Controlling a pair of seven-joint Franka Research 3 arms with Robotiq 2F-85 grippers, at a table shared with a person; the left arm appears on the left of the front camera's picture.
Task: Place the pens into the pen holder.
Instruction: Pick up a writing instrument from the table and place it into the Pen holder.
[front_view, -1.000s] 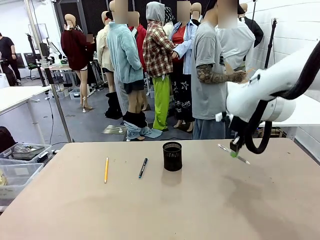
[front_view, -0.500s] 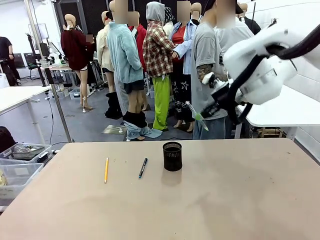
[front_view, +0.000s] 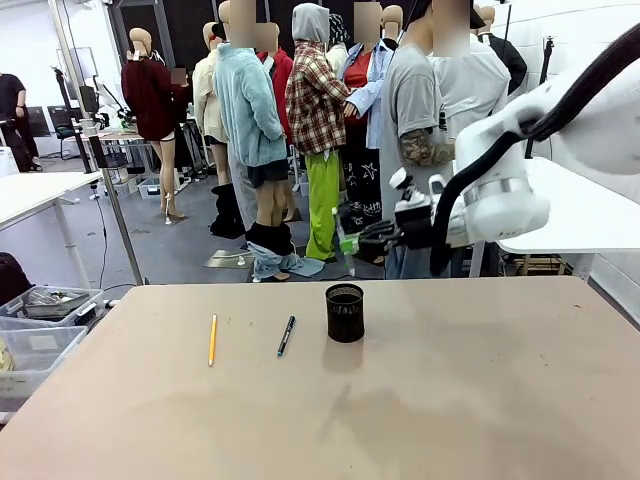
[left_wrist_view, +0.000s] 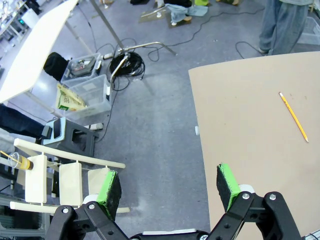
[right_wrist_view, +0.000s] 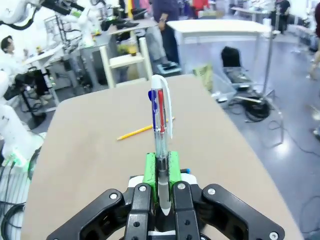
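Now, R gripper (right_wrist_view: 161, 169) clamped on whitish pen (right_wrist_view: 160, 114), high over table (front_view: 500, 400), L gripper (left_wrist_view: 168, 185) jaws apart

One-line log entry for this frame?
right gripper: shut on whitish pen, above table | left gripper: open | yellow pencil, black-blue pen: on table | pen holder: upright

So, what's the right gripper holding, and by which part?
The right gripper holds the whitish pen around its middle.
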